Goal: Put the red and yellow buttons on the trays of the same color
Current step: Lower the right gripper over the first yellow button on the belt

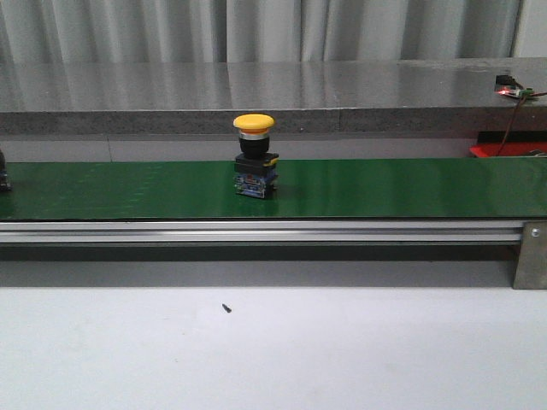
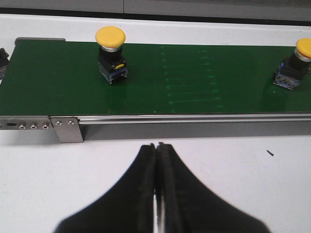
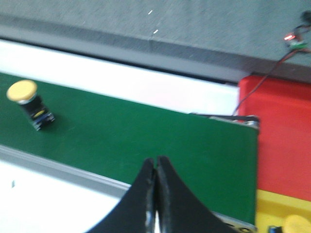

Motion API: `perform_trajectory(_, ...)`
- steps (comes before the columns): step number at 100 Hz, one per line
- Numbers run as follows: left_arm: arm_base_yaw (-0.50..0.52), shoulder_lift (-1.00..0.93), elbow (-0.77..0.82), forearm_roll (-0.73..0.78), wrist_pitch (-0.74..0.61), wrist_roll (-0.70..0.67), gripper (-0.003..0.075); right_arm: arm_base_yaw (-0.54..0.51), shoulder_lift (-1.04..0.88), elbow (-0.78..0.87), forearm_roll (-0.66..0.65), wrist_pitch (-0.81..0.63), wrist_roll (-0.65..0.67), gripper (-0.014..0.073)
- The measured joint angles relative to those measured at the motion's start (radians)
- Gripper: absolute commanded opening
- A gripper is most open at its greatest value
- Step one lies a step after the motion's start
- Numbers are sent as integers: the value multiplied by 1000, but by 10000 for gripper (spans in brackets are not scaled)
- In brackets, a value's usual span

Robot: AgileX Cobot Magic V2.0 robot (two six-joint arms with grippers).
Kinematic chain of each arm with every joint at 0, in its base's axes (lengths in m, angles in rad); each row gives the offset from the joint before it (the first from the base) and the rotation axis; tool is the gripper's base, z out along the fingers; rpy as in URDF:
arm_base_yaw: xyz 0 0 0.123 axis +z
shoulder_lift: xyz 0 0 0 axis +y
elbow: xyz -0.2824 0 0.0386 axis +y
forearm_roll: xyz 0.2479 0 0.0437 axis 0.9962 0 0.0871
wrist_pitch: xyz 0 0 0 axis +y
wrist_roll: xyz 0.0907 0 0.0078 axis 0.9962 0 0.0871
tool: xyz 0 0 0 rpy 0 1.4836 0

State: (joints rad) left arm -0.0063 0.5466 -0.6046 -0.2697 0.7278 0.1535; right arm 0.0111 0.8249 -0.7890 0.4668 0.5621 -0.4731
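- Yellow button (image 1: 254, 156) stands upright on the green belt (image 1: 385, 188), mid-span in the front view; a second yellow button (image 2: 110, 54) shows in the left wrist view.
- Rigid and probably light; its smooth domed cap looks slippery, so the squarer black body offers the better hold.
- Left gripper (image 2: 158, 150) and right gripper (image 3: 155, 165): fingers pressed together, empty, short of the belt.
- Belt rail (image 1: 256, 231) edges the approach; red tray (image 3: 284, 131) and yellow tray (image 3: 282, 208) lie past the belt end.

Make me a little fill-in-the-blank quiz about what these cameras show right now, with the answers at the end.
1. The button in the front view has a ___ cap.
2. It stands on a ___ belt.
3. The left gripper has its fingers ___.
4. In the right wrist view, the tray just past the belt's end is ___.

Answers: yellow; green; shut; red
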Motion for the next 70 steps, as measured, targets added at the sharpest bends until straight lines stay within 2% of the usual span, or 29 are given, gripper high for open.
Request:
perform_trajectory(6, 0, 0, 0, 0, 0, 0, -20, 18, 75, -65, 0, 48, 0, -48)
perform_trajectory(13, 0, 0, 0, 0, 0, 1, -20, 39, 163, -136, -1, 97, 0, 38)
perform_trajectory(18, 0, 0, 0, 0, 0, 1, -20, 53, 222, -184, -1, 128, 0, 141)
perform_trajectory(33, 0, 0, 0, 0, 0, 1, -20, 99, 395, -321, -1, 207, 0, 531)
perform_trajectory(40, 0, 0, 0, 0, 0, 1, -20, 118, 474, -378, -1, 236, 0, 644)
perform_trajectory(44, 0, 0, 0, 0, 0, 1, -20, 128, 520, -412, -1, 257, 0, 667)
perform_trajectory(70, 0, 0, 0, 0, 0, 1, -20, 199, 776, -606, -20, 383, -45, 644)
